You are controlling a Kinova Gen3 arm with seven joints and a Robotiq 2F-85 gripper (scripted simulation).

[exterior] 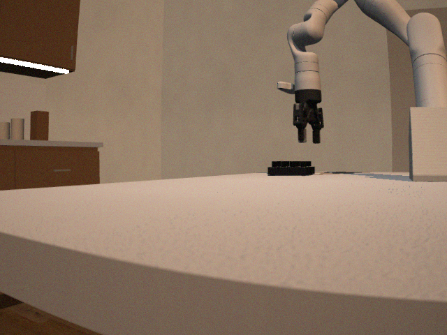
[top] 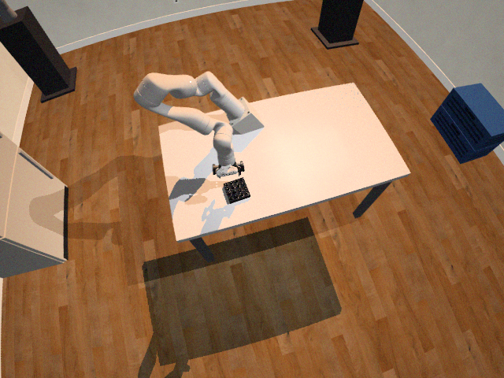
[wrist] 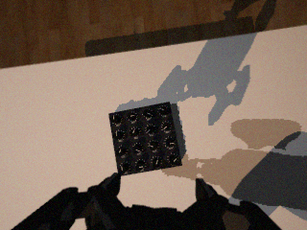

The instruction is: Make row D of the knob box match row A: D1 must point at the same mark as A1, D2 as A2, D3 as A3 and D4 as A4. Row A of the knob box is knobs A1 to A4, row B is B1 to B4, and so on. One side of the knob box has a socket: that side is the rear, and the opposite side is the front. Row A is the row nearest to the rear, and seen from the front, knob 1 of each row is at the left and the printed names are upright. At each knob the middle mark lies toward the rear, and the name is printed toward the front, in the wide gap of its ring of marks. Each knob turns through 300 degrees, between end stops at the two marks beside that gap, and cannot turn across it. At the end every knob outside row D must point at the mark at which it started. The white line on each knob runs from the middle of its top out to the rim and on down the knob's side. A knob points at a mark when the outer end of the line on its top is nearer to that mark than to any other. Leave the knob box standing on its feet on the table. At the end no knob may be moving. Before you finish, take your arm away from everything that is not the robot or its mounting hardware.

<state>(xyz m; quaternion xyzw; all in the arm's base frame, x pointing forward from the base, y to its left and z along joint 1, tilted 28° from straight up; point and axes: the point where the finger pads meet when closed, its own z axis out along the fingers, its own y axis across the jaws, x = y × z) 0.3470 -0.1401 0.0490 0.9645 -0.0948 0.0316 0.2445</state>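
The knob box [top: 236,190] is a small black square box with a grid of dark knobs, standing on the white table near its front-left edge. It also shows in the exterior view [exterior: 290,168] and in the wrist view [wrist: 146,138], slightly rotated. The knob lines are too small to read. My gripper [exterior: 307,136] hangs above the box, pointing down, clear of the knobs. It is open and empty. In the top view the gripper [top: 227,168] sits just behind the box. In the wrist view the fingertips frame the box's near edge.
The arm's white base block [top: 248,122] stands on the table behind the box. A blue crate [top: 468,122] sits on the floor to the right. The table's front edge [top: 284,213] runs close to the box.
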